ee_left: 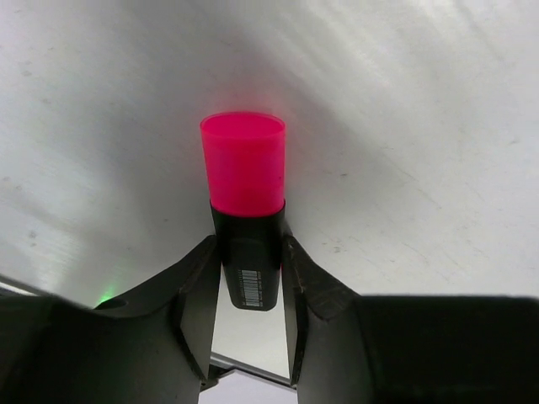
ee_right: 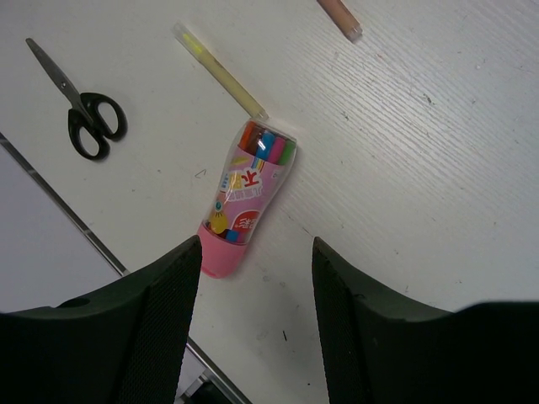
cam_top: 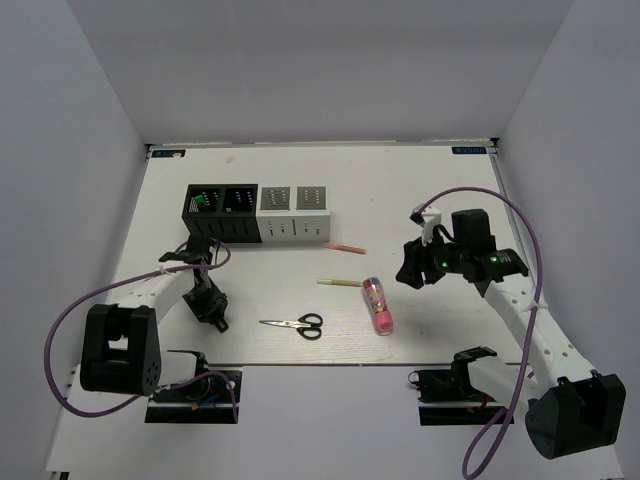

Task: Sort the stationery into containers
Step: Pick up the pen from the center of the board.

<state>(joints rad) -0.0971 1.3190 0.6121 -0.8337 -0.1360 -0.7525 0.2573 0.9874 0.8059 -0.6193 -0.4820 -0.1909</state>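
Note:
My left gripper (ee_left: 250,269) is shut on a black marker with a red-pink cap (ee_left: 243,164), held just above the bare table; in the top view it sits left of the scissors (cam_top: 212,310). My right gripper (ee_right: 255,248) is open and empty above the clear pink-ended tube (ee_right: 248,198), which lies flat (cam_top: 378,305). The black-handled scissors (cam_top: 296,324) lie near the front edge. The yellow pencil (cam_top: 339,283) and the pink pen (cam_top: 346,247) lie between the tube and the row of holders (cam_top: 258,228). Something green shows in the leftmost black holder (cam_top: 203,200).
The scissors (ee_right: 84,109), pencil (ee_right: 221,71) and pen end (ee_right: 339,17) also show in the right wrist view. The table's front edge (ee_right: 76,223) runs close to the tube. Grey walls close in the table on three sides.

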